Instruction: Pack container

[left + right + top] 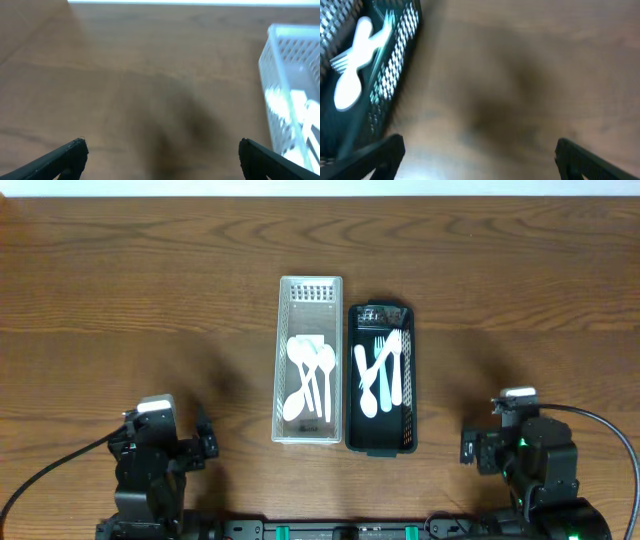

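Beside white basket [310,288] and black basket [380,446], parked with left gripper [162,150] and right gripper [480,147] jaws spread, presumably ready to reach in.

Glossy white plastic cutlery [310,378] lies in perforated plastic baskets [308,292] on a matt wood-grain table [150,290].
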Action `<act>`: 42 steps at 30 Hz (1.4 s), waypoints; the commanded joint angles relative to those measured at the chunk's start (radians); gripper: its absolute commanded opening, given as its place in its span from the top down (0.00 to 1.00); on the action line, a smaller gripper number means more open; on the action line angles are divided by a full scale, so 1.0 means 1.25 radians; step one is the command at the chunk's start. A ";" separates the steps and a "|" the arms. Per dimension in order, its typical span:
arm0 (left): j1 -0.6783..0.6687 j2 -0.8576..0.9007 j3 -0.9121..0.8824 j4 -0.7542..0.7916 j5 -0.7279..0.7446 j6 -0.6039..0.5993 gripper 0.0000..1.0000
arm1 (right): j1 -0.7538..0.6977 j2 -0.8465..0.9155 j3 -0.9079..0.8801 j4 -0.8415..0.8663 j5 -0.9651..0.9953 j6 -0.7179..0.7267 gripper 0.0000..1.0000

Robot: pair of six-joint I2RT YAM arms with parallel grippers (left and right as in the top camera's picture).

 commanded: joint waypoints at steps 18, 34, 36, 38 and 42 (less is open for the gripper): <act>0.002 -0.005 -0.002 -0.119 -0.006 0.005 0.02 | 0.005 -0.005 -0.002 -0.097 0.003 0.011 0.01; 0.002 -0.005 -0.002 -0.119 -0.006 0.005 0.02 | 0.008 -0.327 -0.015 -0.082 -0.031 0.000 0.01; 0.002 -0.005 -0.002 -0.119 -0.007 0.005 0.02 | 0.012 -0.325 -0.052 -0.015 -0.037 -0.016 0.01; 0.002 -0.005 -0.002 -0.119 -0.006 0.005 0.02 | 0.011 -0.327 -0.114 0.102 -0.043 -0.045 0.01; 0.002 -0.005 -0.002 -0.119 -0.007 0.005 0.02 | 0.011 -0.327 -0.243 0.341 -0.047 -0.058 0.01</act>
